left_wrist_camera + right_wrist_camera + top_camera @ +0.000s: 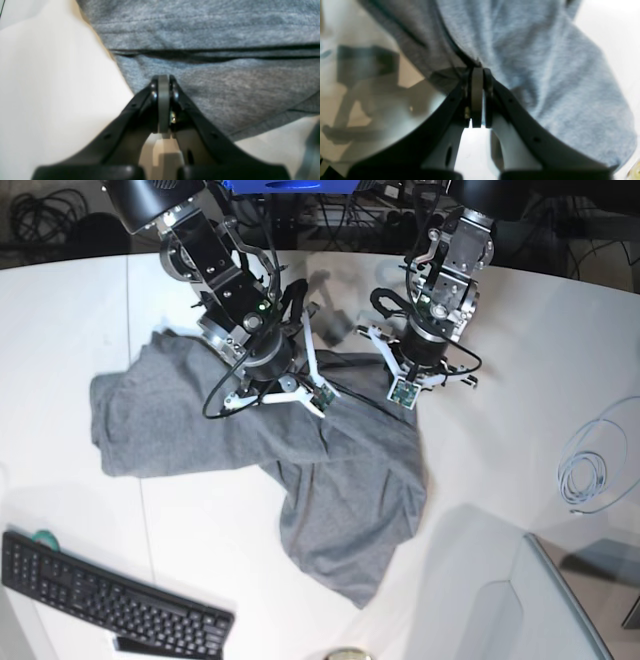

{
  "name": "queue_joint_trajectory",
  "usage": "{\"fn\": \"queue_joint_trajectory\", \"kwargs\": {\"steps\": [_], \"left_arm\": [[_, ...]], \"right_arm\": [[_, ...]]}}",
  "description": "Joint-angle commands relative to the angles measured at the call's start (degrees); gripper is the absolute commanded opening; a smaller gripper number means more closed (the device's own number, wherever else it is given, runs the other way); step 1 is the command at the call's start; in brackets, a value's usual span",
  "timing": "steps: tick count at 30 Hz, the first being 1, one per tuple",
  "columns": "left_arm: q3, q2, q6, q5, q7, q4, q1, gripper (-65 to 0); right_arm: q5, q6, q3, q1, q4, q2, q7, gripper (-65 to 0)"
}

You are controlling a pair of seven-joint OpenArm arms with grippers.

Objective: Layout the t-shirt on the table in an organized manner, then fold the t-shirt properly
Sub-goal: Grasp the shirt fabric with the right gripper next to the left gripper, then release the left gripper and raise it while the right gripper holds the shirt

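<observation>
Bench (500, 340) is white w/ a curved far edge and a thin dark seam running front to back on the left side. Open room: wide bare stretch on the right half and along the near-left. Clutter at the rims only: black keyboard (110, 598) at the near-left corner, coiled pale cable (592, 465) near the right edge, a grey angular object cut off at the bottom right.

T-shirt (300, 450) lies crumpled mid-bench, not flat: one lobe spread toward the left, another bunched toward the near side, folds and ridges between.

Left gripper (164, 82): jaws fully closed, tips meeting at the shirt's edge; wrist view shows grey knit right beyond the tips, a dark fold line across it. Can't tell for sure whether fabric is pinched, blurred there.

Right gripper (478, 72): jaws closed too, cloth gathering in pleats straight to the tips, so it looks nipped on the shirt.

In the base view both sets of tips are hidden by the arms and wrist cams. Neck and sleeves hard to make out in the heap.
</observation>
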State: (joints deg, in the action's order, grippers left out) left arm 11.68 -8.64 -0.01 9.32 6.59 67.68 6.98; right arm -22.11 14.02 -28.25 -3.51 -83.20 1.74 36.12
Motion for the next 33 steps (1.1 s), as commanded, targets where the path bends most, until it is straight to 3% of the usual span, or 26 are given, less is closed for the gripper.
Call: {"fn": "queue_joint_trajectory", "kwargs": {"steps": [1,6,16,18,23,24,30,33], "left_arm": [[0.0,-0.4,-0.5,0.0,3.2,0.9,0.6,-65.0],[-3.0,-0.2,-0.7,0.0,3.6,7.6,3.1,-65.0],[-8.6,0.4,-0.9,-0.7,3.4,20.4,12.8,-65.0],[-9.8,0.4,-0.9,-4.4,3.3,22.0,14.3,-65.0],[-13.1,-0.5,-0.9,-22.3,3.3,26.0,18.8,-65.0],[-13.0,-1.2,-0.9,-25.2,3.3,26.6,19.7,-63.0],[-13.4,-2.8,-0.9,-34.7,3.2,28.2,23.8,-24.8],[-13.4,-4.4,-0.9,-34.7,3.2,27.7,25.5,-15.6]], "right_arm": [[-0.2,-0.8,-0.1,1.2,-1.5,0.5,-1.2,-64.2],[-0.2,-0.8,0.0,1.4,-5.8,0.5,-0.8,-64.2],[0.0,-0.6,-0.5,-0.5,-18.3,0.6,6.0,-64.2],[0.1,-0.5,-0.6,-1.1,-20.5,0.6,7.1,-64.2],[0.1,-0.5,-5.8,-2.8,-25.1,0.5,9.6,-64.2],[0.1,-0.5,-7.0,-2.9,-25.2,0.5,9.9,-64.2],[0.1,-0.8,-9.9,-4.0,-25.0,0.6,9.6,-63.5],[0.0,-1.1,-9.9,-3.8,-21.5,-0.1,9.6,-57.8]]}}
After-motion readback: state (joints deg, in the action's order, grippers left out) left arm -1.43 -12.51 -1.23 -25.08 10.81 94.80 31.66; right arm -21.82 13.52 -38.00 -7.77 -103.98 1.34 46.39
